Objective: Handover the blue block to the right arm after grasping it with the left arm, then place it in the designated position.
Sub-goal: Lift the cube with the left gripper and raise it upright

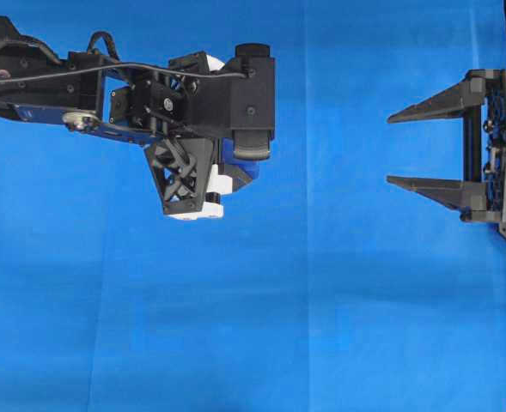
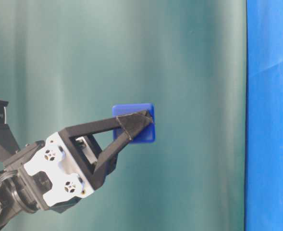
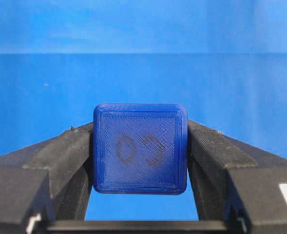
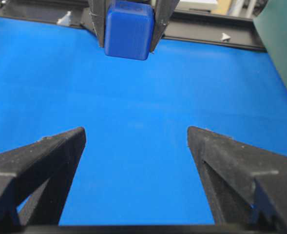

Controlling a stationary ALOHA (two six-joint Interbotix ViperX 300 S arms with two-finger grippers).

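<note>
My left arm (image 1: pixel 106 90) is black, with cables looped along its top, silver screws, and white plastic parts at its gripper (image 2: pixel 131 126); its fingers (image 3: pixel 60 156) are rough, pointed and black. My right gripper (image 1: pixel 399 148) has two tapering black fingers (image 4: pixel 41 161).

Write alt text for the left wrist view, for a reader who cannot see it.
A dark blue block is clamped between the two black fingers of the left claw, its face with a faint mark toward the camera. Bright blue cloth fills the background.
</note>
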